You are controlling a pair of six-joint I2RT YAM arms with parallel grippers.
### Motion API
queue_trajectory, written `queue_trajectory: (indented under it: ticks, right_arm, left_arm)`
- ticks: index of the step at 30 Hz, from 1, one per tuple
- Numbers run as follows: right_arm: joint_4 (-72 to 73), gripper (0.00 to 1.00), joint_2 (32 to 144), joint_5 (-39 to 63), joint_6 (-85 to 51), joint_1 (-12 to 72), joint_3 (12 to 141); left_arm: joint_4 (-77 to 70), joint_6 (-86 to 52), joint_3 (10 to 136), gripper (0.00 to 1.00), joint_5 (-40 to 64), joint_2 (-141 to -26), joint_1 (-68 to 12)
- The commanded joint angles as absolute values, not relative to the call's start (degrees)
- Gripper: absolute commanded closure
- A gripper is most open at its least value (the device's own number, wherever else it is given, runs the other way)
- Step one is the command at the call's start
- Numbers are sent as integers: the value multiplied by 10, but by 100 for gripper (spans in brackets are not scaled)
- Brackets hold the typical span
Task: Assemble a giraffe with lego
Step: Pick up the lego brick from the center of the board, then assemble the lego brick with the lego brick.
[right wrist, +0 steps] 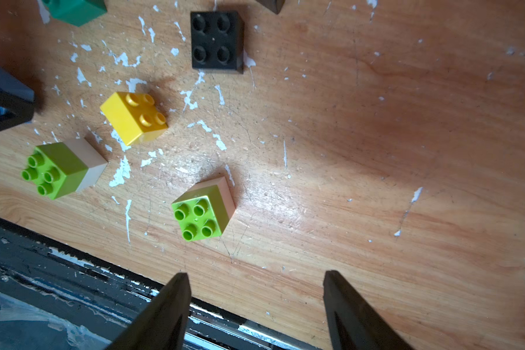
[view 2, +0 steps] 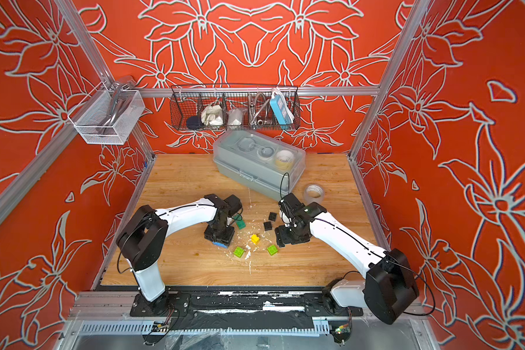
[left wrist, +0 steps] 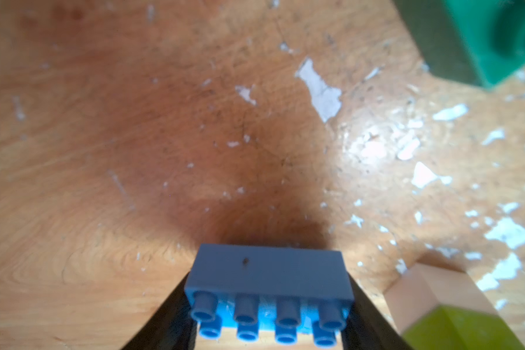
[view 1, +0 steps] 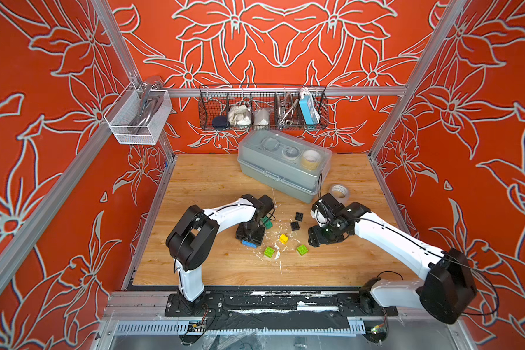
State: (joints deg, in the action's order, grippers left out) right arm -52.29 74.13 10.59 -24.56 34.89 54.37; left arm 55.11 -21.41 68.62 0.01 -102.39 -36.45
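1. Blue brick [left wrist: 267,269]: clamped end to end in left pincer [left wrist: 269,291].
2. Right pincer [right wrist: 255,274]: wide, empty; lime brick [right wrist: 200,216] on table [right wrist: 376,151] near its tips.

On my screen the orange-red wall panels [view 1: 43,151] carry a pattern of flowers in pale grey outline. The light brown wooden tabletop [view 1: 212,181] shows grain and many white flecks [right wrist: 122,172]. I see a long blue studded plastic brick [left wrist: 269,275], a dark green plastic brick [right wrist: 76,10], a square yellow plastic brick [right wrist: 134,116], two square black plastic bricks [right wrist: 217,41], and two square plastic brick stacks [right wrist: 199,212], lime green above, whitish below.
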Motion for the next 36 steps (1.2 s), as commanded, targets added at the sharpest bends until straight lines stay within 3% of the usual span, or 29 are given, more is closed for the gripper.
queue_trajectory:
  ticks: [1, 7, 14, 22, 36]
  right_arm:
    - [-530, 26, 717, 104, -258, 346, 525]
    - [-490, 25, 698, 106, -293, 346, 487]
    - [-441, 22, 684, 128, -327, 345, 452]
    - [-451, 20, 629, 125, -345, 343, 417]
    - [-496, 17, 602, 119, -331, 326, 429]
  left_arm:
    - [602, -263, 686, 55, 5, -944, -367]
    - [646, -368, 733, 54, 67, -838, -389]
    - [611, -459, 759, 55, 94, -863, -430]
    - [641, -383, 824, 59, 24, -960, -509]
    - [616, -295, 813, 59, -13, -1021, -533]
